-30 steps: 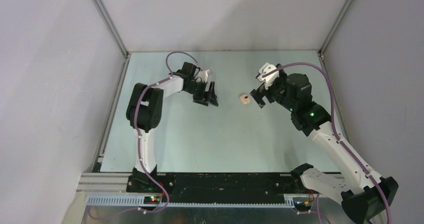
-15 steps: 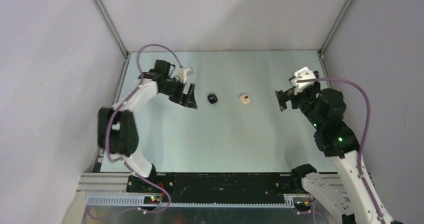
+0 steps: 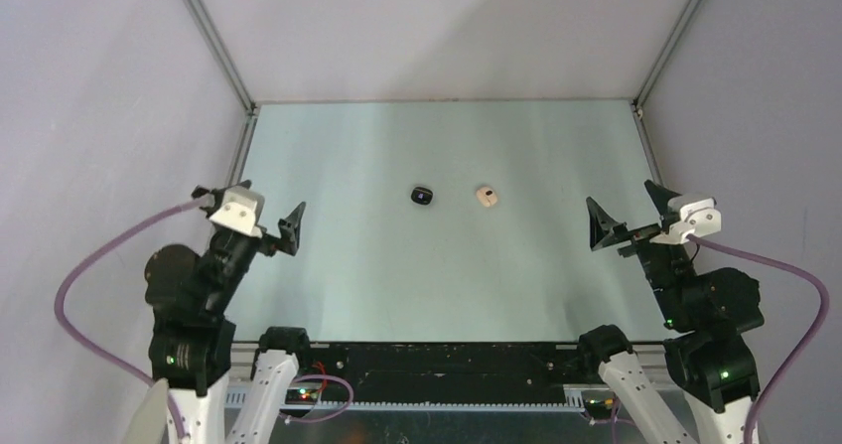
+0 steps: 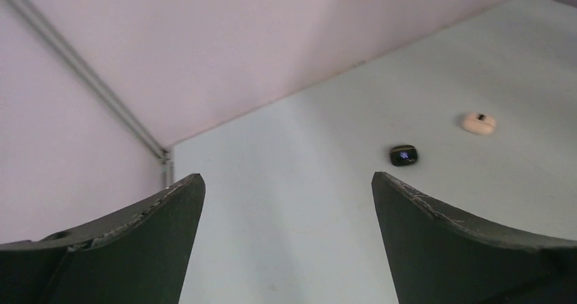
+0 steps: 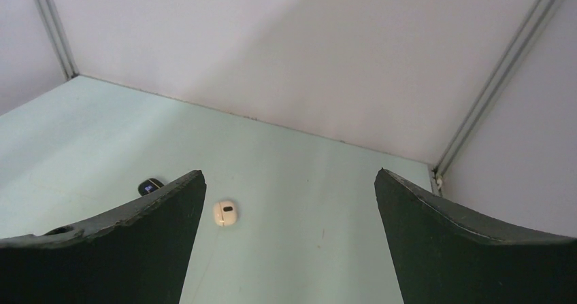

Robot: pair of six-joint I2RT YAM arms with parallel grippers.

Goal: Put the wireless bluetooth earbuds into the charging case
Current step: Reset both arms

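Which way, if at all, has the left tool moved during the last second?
Yes. The left tool has drawn back leftward and upward, away from the white case, which has not shifted.

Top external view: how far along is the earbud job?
Done, apparently: no loose earbuds show on the table. Only the black case and the white case lie mid-table, apart. They are too small to tell whether their lids are shut. In hand: nothing. The left gripper and right gripper are open, empty and near the side edges. Left: nothing visible, bar confirming the cases' contents.
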